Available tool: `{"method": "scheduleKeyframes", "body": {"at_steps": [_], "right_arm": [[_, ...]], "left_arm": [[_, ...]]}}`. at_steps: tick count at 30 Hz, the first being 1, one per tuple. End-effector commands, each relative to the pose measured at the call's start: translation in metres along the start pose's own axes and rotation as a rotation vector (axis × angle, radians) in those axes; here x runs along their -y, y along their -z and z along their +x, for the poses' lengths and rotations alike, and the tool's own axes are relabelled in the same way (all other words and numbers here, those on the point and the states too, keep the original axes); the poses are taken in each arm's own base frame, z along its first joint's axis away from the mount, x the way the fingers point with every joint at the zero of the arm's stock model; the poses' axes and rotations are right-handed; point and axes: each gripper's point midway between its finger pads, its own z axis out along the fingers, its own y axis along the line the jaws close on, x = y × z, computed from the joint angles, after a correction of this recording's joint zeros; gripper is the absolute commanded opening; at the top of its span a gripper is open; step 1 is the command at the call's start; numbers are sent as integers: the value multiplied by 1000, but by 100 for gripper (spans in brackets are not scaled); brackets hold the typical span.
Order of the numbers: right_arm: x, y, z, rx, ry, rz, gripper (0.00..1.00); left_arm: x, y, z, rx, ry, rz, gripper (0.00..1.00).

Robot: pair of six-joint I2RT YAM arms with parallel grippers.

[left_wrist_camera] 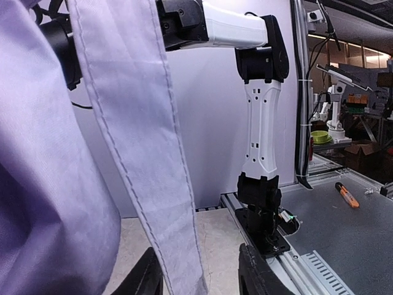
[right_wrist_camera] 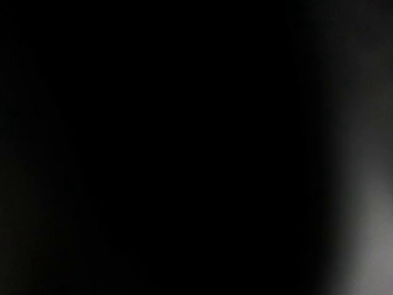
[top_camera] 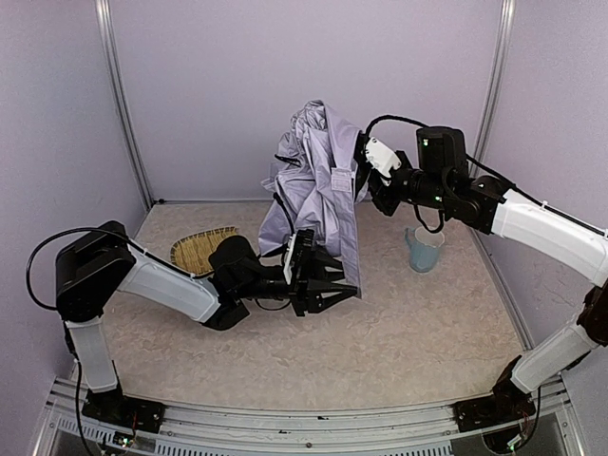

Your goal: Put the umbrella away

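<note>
My right hand (top_camera: 367,186) is clamped on the top of the pale lavender fabric folding umbrella (top_camera: 318,180), hanging just right of the round woven straw tray (top_camera: 202,249); my left hand (top_camera: 342,287) gapes round its hem. Light, limp, slippery cloth: better gripped at the stiff shaft

The umbrella (top_camera: 318,180) hides the right end effector (top_camera: 362,173) jaws.

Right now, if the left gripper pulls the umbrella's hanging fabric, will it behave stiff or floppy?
Likely floppy: the umbrella canopy hangs in loose folds from the right gripper. Probably light, since one gripper holds it aloft.
</note>
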Motion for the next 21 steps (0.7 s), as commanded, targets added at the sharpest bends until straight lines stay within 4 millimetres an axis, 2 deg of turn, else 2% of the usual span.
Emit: {"method": "scheduleKeyframes", "body": {"at_steps": [1,6,8,10,14,18,21], "right_arm": [[13,11,-36,111,-22,36,0],[16,15,-37,111,-26,46,0],[17,16,-36,106,-38,51,0],[28,18,-31,83,-73,71,0],[67,27,4,-10,-159,149,0],[94,43,24,-39,-239,174,0],[95,53,17,-15,-219,169,0]], "left_arm": [[-5,-7,-2,29,-2,11,37],[0,-6,-3,24,-7,37,0],[3,-4,-3,15,-1,42,0],[10,2,-5,6,5,45,0],[25,23,-9,-61,-33,19,0],[24,46,13,-236,-87,-63,0],[18,68,36,-359,-89,-109,0]]}}
